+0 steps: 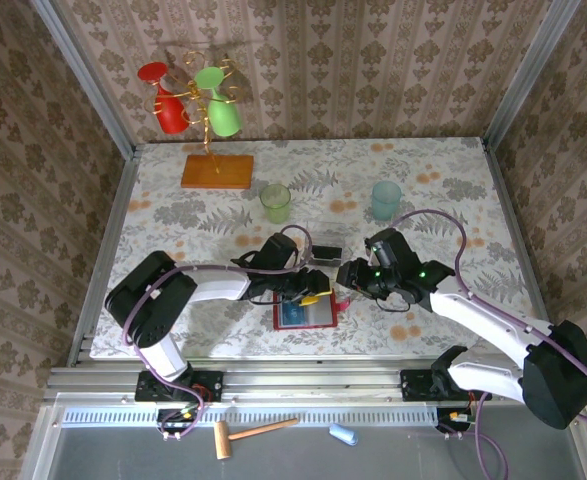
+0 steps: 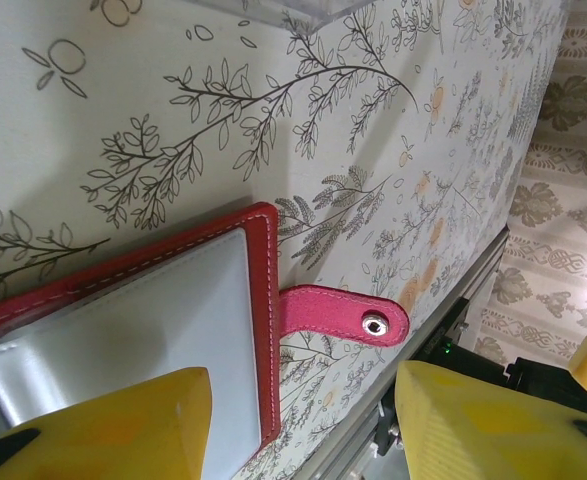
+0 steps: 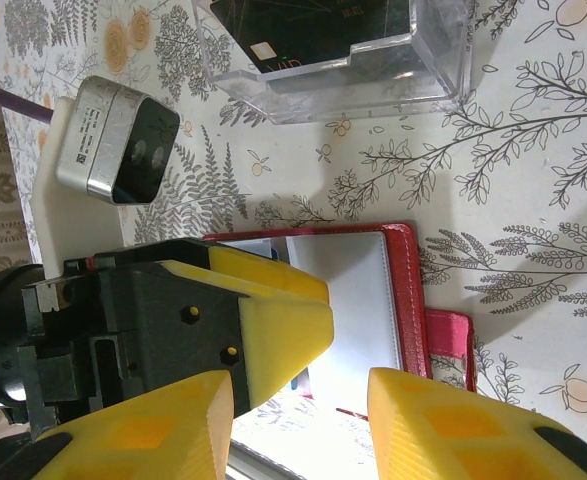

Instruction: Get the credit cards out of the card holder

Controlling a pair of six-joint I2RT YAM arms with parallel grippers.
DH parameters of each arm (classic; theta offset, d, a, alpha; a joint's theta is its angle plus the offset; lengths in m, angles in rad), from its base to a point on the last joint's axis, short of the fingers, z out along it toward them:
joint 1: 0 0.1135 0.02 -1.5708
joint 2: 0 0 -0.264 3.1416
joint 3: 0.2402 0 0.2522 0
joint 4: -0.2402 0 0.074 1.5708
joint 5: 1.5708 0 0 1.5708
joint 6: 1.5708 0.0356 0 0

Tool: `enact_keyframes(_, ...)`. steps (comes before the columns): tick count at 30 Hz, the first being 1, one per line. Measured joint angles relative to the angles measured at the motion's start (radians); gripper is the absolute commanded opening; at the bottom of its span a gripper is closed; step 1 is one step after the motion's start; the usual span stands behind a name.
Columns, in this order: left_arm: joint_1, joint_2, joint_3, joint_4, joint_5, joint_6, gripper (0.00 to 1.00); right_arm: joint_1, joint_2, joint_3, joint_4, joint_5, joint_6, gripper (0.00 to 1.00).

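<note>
left wrist view: our left gripper (image 2: 298,405) and right gripper (image 3: 298,400) stand spread, empty, above the red wallet (image 2: 265,300); its blue card (image 1: 299,313) seems thin, slippery, so we pinch its edge.

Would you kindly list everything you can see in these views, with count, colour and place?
wallet: one, red, lying open near the table's front edge.
blue card: one, blue, inside the wallet.
dark card: one, dark, in the tray.
tray: one, clear plastic, just beyond the wallet.
green cup: one, green, mid-table.
teal cup: one, teal, mid-table, right.
rack: one, gold wire on an orange base, far left.
hanging cups: red and green, on the rack; count unclear.
mallet: one, wooden, on the grey ledge in front.
left tool: one, yellow fingers, open, over the wallet.
right tool: one, yellow fingers, open, above the wallet.
</note>
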Motion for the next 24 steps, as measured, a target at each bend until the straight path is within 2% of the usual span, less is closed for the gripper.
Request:
enact_keyframes(10, 0.005, -0.014, 0.000, -0.023, 0.002, 0.012, 0.51, 0.000, 0.031, 0.000, 0.010, -0.005, 0.000, 0.40)
enact_keyframes(18, 0.028, -0.103, -0.011, -0.059, -0.006, 0.026, 0.52, 0.000, 0.091, 0.000, 0.027, -0.027, 0.000, 0.40)
enact_keyframes(24, 0.050, -0.163, -0.083, -0.061, -0.022, 0.027, 0.52, 0.003, 0.150, 0.000, 0.053, -0.043, 0.000, 0.40)
